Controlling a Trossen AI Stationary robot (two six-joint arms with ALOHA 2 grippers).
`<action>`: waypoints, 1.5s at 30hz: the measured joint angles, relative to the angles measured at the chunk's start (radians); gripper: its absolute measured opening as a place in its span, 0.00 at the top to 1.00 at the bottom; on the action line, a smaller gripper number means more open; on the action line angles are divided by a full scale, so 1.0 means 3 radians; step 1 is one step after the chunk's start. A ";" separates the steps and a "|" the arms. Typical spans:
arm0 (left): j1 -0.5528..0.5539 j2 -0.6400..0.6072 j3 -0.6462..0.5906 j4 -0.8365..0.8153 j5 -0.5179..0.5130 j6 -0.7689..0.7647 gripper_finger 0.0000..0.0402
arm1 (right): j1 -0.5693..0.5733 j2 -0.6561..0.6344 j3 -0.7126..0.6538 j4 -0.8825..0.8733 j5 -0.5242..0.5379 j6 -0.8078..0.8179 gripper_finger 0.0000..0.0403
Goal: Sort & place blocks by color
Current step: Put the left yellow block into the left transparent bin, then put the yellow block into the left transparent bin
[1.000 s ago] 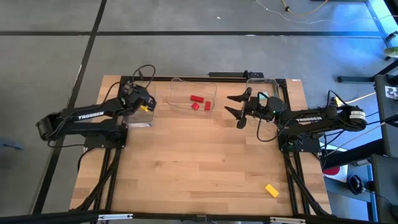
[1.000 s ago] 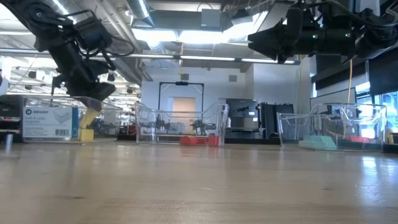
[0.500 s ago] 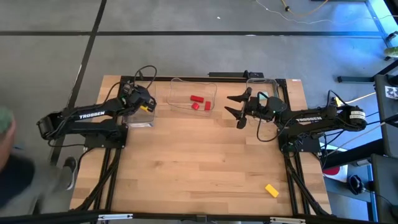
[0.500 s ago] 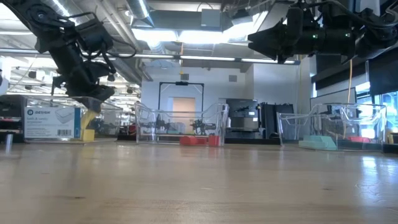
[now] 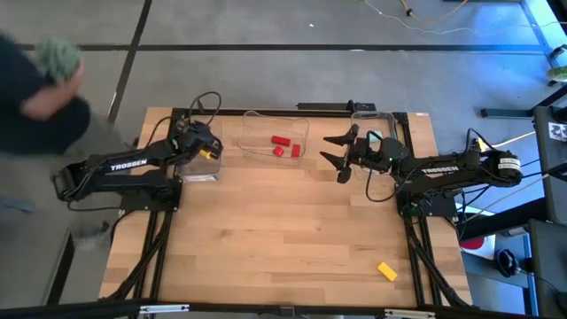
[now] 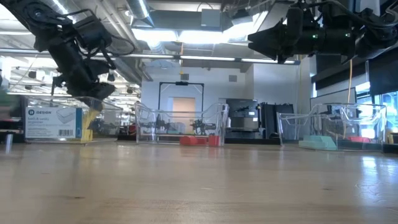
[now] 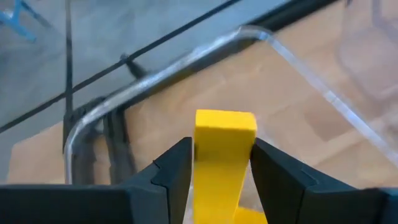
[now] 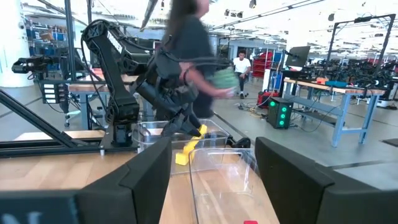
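- Yellow block (image 7: 222,163) sits clamped upright between the left tool's (image 5: 209,151) fingers (image 7: 173,177); we see it held over the clear left bin (image 5: 200,168) at the counter's (image 5: 283,239) far left.
- A 2nd yellow block (image 6: 87,135) lies in that bin, just under the held one.
- Low view: left tool (image 6: 92,99) hangs above the bin w/ the block's yellow end poking down below it.
- Red blocks (image 5: 285,146): three lie together inside the clear middle bin (image 5: 275,140) by the counter's far edge.
- Teal block (image 6: 318,143) shows in the right bin (image 6: 333,129) in the low view; something red lies beside it, too small for us to tell more.
- 3rd yellow block (image 5: 387,270) lies alone on the counter near the front right corner, well apart from all bins.
- Right tool (image 5: 337,152) hovers raised btwn the middle and right bins, fingers spread wide, gripping nothing.
- A blurred person (image 5: 40,75) is on the floor off the counter's left side.
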 joint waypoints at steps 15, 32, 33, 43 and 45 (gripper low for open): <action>-0.0051 -0.0254 0.0000 0.0195 0.0185 0.0059 0.50 | 0.0000 0.0000 0.0000 -0.0041 -0.0002 0.0012 0.42; -0.1091 -0.0738 0.0003 0.1892 0.2010 0.0930 0.51 | 0.0000 -0.0032 0.0000 0.0054 -0.0048 0.0197 0.42; -0.1140 -0.0781 0.0003 0.1920 0.2034 0.0930 0.51 | 0.0000 -0.0054 0.0001 0.0090 -0.0081 0.0246 0.42; -0.1336 -0.1308 -0.0145 0.1907 0.2110 0.0940 0.51 | 0.0000 -0.0570 0.0001 -0.0378 -0.0332 0.0449 0.42; -0.1336 -0.1365 -0.0180 0.1918 0.2049 0.0940 0.51 | 0.0000 -0.0667 0.0001 -0.0624 -0.0332 0.0448 0.42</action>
